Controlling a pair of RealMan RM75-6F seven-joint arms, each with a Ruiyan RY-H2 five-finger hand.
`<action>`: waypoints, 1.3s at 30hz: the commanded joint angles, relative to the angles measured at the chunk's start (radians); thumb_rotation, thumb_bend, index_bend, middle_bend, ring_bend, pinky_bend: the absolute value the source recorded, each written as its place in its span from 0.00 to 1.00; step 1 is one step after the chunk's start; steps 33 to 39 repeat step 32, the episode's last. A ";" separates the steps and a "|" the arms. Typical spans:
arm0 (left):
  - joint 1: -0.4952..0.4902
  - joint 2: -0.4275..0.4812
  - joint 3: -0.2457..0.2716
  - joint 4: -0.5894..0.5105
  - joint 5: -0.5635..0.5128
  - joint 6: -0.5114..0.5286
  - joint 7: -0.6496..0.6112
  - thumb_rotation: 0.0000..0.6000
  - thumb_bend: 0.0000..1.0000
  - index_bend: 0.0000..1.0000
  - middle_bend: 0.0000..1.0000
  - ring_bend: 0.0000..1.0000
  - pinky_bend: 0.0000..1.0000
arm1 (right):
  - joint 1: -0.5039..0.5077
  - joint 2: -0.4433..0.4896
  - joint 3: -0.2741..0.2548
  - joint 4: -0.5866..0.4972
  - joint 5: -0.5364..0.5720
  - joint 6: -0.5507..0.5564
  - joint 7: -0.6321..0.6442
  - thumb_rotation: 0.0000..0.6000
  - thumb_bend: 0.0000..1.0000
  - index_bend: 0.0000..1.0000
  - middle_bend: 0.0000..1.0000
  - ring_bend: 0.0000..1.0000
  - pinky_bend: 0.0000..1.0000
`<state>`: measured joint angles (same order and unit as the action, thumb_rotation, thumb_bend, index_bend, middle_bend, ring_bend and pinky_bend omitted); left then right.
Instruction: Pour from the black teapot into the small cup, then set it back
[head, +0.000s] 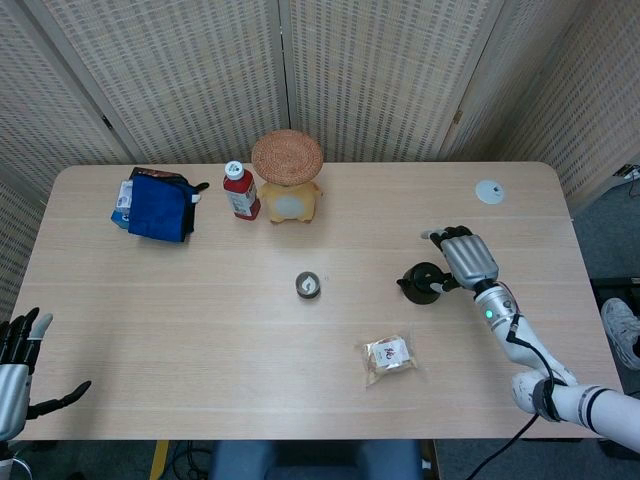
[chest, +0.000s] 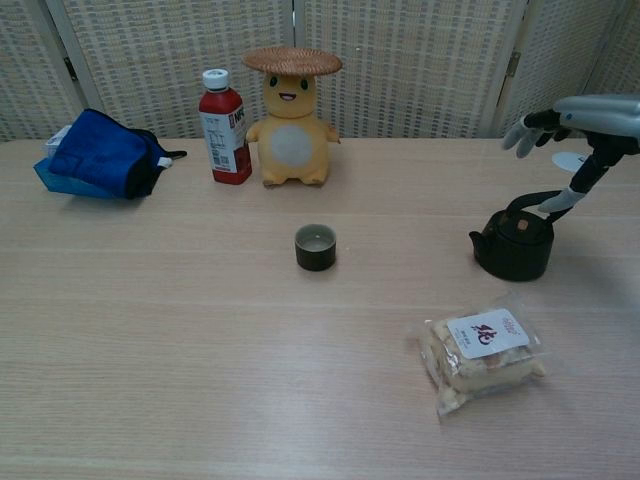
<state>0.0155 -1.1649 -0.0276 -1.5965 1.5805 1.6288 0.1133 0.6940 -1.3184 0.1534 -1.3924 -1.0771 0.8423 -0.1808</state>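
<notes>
The black teapot (head: 424, 282) (chest: 515, 243) stands upright on the table right of centre, spout toward the cup. The small dark cup (head: 308, 285) (chest: 315, 246) sits at the table's middle. My right hand (head: 465, 255) (chest: 572, 128) hovers just above and right of the teapot, fingers spread and holding nothing; one fingertip (chest: 553, 204) hangs close to the teapot's handle. My left hand (head: 20, 365) shows at the lower left, over the table's front left corner, fingers apart and empty; the chest view does not show it.
A wrapped snack packet (head: 389, 358) (chest: 482, 354) lies in front of the teapot. At the back stand a red bottle (head: 240, 190), a yellow toy with a straw hat (head: 288, 180) and a blue bag (head: 155, 205). A white disc (head: 489, 191) lies far right.
</notes>
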 joint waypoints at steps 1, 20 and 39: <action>-0.004 0.000 -0.002 0.000 0.000 -0.004 -0.002 0.61 0.05 0.00 0.00 0.00 0.00 | -0.039 0.052 -0.011 -0.069 -0.013 0.054 -0.016 0.91 0.00 0.20 0.22 0.15 0.16; -0.082 -0.013 -0.034 -0.005 -0.010 -0.086 -0.004 0.60 0.05 0.00 0.00 0.00 0.00 | -0.371 0.237 -0.105 -0.325 -0.150 0.494 0.006 1.00 0.00 0.20 0.22 0.15 0.16; -0.097 -0.021 -0.028 -0.017 -0.030 -0.117 0.004 0.60 0.05 0.00 0.00 0.00 0.00 | -0.504 0.256 -0.153 -0.381 -0.228 0.642 -0.024 1.00 0.00 0.20 0.22 0.15 0.16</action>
